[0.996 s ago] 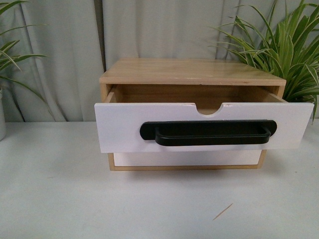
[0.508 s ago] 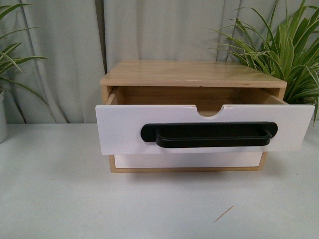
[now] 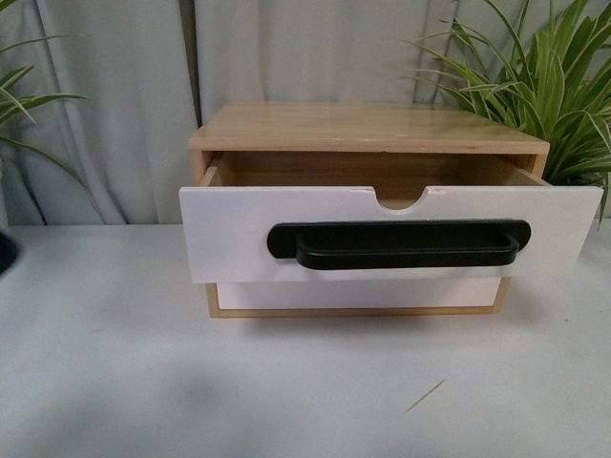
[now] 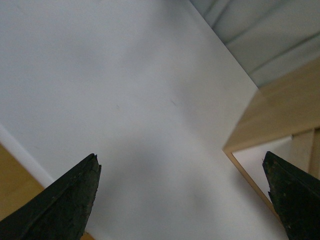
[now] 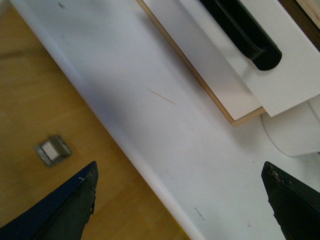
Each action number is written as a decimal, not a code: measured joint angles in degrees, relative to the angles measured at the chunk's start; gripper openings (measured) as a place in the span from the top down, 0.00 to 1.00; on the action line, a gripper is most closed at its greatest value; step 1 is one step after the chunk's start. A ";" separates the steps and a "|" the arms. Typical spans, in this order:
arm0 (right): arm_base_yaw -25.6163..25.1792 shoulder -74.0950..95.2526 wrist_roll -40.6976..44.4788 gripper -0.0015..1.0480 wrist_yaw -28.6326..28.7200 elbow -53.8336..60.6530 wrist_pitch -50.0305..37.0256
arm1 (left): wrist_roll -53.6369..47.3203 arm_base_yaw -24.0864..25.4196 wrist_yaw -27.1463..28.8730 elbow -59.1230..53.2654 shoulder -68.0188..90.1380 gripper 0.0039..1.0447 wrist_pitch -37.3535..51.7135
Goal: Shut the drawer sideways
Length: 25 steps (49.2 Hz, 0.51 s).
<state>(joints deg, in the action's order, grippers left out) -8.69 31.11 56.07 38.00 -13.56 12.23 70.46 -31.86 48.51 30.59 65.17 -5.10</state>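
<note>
The drawer [image 3: 239, 239] has a white front, a long black bar handle [image 3: 401, 244] and a semicircular notch in its top edge. It stands pulled out of the light wood cabinet [image 3: 363, 129] on the white table. Only the dark tip of my left gripper shows in the front view, at the left edge. My left gripper [image 4: 182, 192] is open and empty above the table, beside the cabinet's side [image 4: 272, 117]. My right gripper [image 5: 180, 200] is open and empty over the table's front edge; the drawer front [image 5: 290, 70] and its handle [image 5: 245, 32] lie ahead of it.
A plain white lower drawer front [image 3: 363, 294] sits shut under the open drawer. Green plants stand at the back right [image 3: 544, 86] and far left [image 3: 24, 105]. A thin wooden sliver [image 3: 425, 395] lies on the table [image 3: 115, 382]. Grey curtains hang behind.
The front view has shifted slightly: the cabinet and drawer sit a little higher in the picture, and the left plant's pot has slid mostly out of view. The drawer stays open.
</note>
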 joint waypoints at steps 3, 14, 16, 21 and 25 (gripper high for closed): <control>-0.83 1.49 2.86 0.09 -0.83 1.46 -3.39 | 0.28 -1.09 -1.92 0.90 2.95 0.05 2.45; -2.08 10.29 10.62 0.09 -2.91 3.74 -15.74 | -1.25 -3.96 -8.15 6.34 14.36 0.05 10.93; -2.05 11.98 11.93 0.09 -3.41 3.74 -17.86 | -1.95 -4.11 -9.20 7.45 16.00 0.05 12.09; -1.03 16.59 13.53 0.09 -4.59 3.72 -22.95 | -4.31 -4.15 -11.21 10.60 19.04 0.05 13.70; 0.57 20.72 13.05 0.09 -6.27 3.06 -28.13 | -5.77 -3.91 -12.28 12.46 20.68 0.05 14.12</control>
<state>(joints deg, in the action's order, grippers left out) -8.12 51.83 69.12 31.73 -10.50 -15.90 64.69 -35.77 36.23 43.05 85.84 9.02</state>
